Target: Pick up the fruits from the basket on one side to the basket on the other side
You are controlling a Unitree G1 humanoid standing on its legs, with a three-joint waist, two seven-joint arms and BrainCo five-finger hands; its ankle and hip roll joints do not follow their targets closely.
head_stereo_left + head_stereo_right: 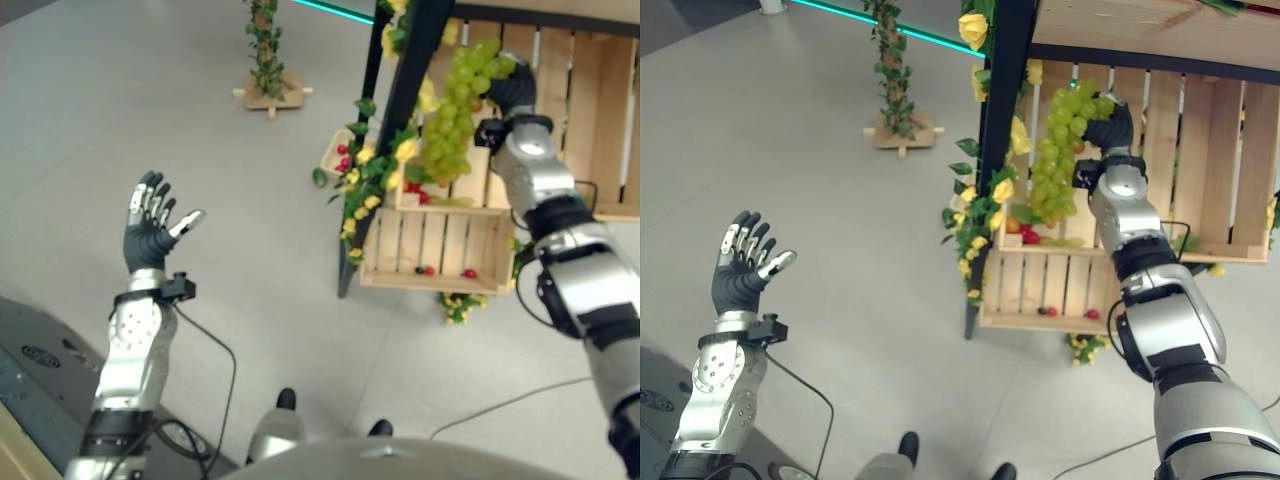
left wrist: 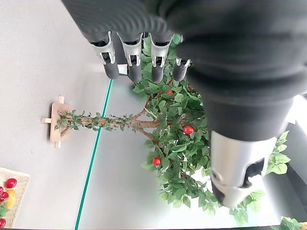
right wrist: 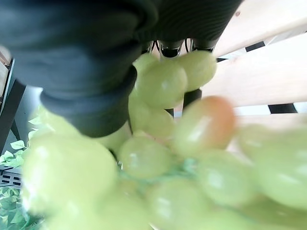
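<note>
A big bunch of green grapes [image 1: 455, 115] hangs in the air in front of the wooden stand, and my right hand [image 1: 512, 88] is shut on its top. The right wrist view shows the grapes [image 3: 163, 158] pressed close against the hand. Below them, a wooden crate [image 1: 435, 245] on the stand holds a few small red fruits [image 1: 468, 272]. A small basket [image 1: 335, 152] with red fruits sits on the floor left of the stand. My left hand [image 1: 150, 222] is raised over the floor at the left, open and holding nothing.
The wooden stand has a black post [image 1: 385, 130] wound with yellow flowers and leaves. A leafy vine on a small wooden cross base [image 1: 268, 92] stands on the floor behind. A leafy plant with red fruits [image 2: 177, 139] shows in the left wrist view.
</note>
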